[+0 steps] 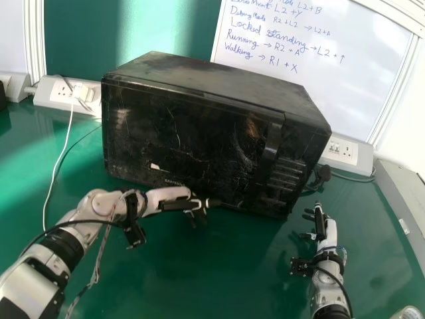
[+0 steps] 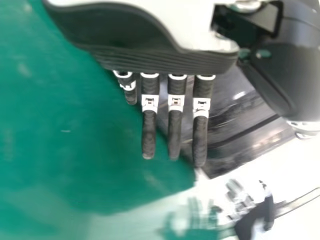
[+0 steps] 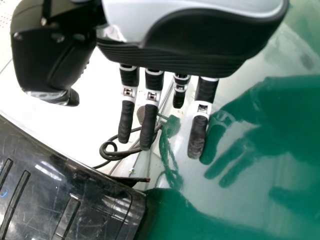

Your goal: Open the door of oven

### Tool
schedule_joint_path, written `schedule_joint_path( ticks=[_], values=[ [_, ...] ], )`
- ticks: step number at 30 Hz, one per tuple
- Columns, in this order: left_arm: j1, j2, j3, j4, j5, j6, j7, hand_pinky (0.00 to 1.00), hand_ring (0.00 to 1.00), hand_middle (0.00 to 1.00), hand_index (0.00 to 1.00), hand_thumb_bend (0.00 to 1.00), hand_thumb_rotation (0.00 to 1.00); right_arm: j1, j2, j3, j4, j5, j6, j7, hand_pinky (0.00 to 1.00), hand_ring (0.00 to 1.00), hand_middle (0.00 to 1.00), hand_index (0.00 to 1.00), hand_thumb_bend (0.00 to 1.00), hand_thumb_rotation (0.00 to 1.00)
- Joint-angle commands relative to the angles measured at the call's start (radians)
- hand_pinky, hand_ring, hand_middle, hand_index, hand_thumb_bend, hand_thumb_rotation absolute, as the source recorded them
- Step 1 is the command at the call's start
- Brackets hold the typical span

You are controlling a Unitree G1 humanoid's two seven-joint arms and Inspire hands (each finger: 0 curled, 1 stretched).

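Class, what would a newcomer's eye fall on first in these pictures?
The big black oven, its door closed, dominates the green table. Next come the robot's left hand before it and right hand near its right front corner. Behind stands a whiteboard with blue handwriting.

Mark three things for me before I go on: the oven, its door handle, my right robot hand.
Oven (image 1: 212,83): head view, on its top.
Door handle (image 1: 270,149): head view, on the upright bar's middle.
Right robot hand (image 3: 198,134): right wrist view, on a finger.

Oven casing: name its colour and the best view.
Black oven casing, showing best in the head view.
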Motion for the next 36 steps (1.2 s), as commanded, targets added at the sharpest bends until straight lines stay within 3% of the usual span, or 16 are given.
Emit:
schedule_joint_path(
  ticks=[1,4,6,9,13,14,15,17,25,32,36],
  values=[
    [0.03,0.002,0.031,-0.038,-0.045,-0.003,-0.032,0.39,0.5,0.57,0.5,0.5,0.06,0.003,-0.006,-0.008,0.008,0.01,0.011,0.006,0.39,0.51,0.63,0.63,0.62,0.89],
    [0.04,-0.004,0.063,-0.085,-0.109,0.059,-0.092,0.38,0.5,0.57,0.5,0.5,0.06,0.001,-0.005,-0.006,0.007,0.008,0.014,-0.003,0.38,0.5,0.62,0.63,0.6,0.88],
    [0.05,-0.007,0.084,-0.122,-0.153,0.103,-0.134,0.36,0.49,0.57,0.5,0.5,0.07,0.004,-0.006,-0.001,0.007,0.003,0.007,-0.002,0.38,0.5,0.62,0.63,0.62,0.92],
    [0.069,-0.009,0.102,-0.174,-0.195,0.143,-0.16,0.35,0.48,0.56,0.5,0.5,0.08,0.005,-0.009,-0.002,0.007,0.004,0.009,0.003,0.38,0.51,0.63,0.64,0.65,0.96],
    [0.086,-0.012,0.123,-0.223,-0.248,0.184,-0.198,0.35,0.47,0.55,0.5,0.5,0.09,0.005,-0.008,-0.001,0.006,0.004,0.007,0.001,0.39,0.51,0.63,0.64,0.61,0.95],
    [0.091,-0.012,0.13,-0.235,-0.266,0.197,-0.211,0.36,0.46,0.55,0.57,0.59,0.26,0.005,-0.009,-0.001,0.006,0.004,0.011,0.002,0.4,0.52,0.64,0.64,0.63,0.96],
    [0.094,-0.013,0.134,-0.245,-0.278,0.206,-0.22,0.36,0.46,0.55,0.62,0.64,0.36,0.004,-0.009,-0.001,0.007,0.004,0.013,0.002,0.41,0.52,0.64,0.65,0.65,0.96],
    [0.104,-0.011,0.14,-0.275,-0.299,0.225,-0.236,0.36,0.46,0.56,0.66,0.69,0.45,0.004,-0.009,-0.005,0.007,0.008,0.014,0.002,0.41,0.52,0.64,0.65,0.65,0.95],
    [0.126,-0.015,0.175,-0.346,-0.389,0.299,-0.304,0.34,0.47,0.58,0.69,0.67,0.49,0.005,-0.008,-0.009,0.007,0.01,0.011,0.0,0.39,0.52,0.63,0.64,0.64,0.94],
    [0.141,-0.012,0.187,-0.381,-0.419,0.305,-0.34,0.33,0.5,0.61,0.7,0.84,0.76,0.005,-0.008,-0.008,0.007,0.008,0.012,-0.002,0.39,0.5,0.64,0.64,0.63,0.94],
    [0.151,-0.012,0.195,-0.406,-0.442,0.327,-0.344,0.38,0.53,0.65,0.7,0.9,0.84,0.006,-0.009,-0.007,0.007,0.006,0.009,-0.002,0.39,0.51,0.63,0.64,0.64,0.95]
  ],
)
